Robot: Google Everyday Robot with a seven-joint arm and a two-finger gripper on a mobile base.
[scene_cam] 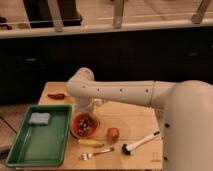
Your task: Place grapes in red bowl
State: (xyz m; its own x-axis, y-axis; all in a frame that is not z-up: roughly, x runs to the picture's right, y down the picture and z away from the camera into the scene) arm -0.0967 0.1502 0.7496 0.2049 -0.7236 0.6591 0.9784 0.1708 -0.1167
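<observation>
Grapes [85, 124] lie inside red bowl [84, 125]; placing step looks done. Gripper [86, 106] hangs just above the bowl's far rim. Next: lift arm clear.

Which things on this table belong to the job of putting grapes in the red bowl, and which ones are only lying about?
Belong to the job:
- grapes, lying in the bowl
- red bowl
- gripper, just above the bowl's far rim

Just lying about:
- green tray holding a blue sponge
- orange-red fruit
- banana
- fork
- brush
- red pepper
</observation>
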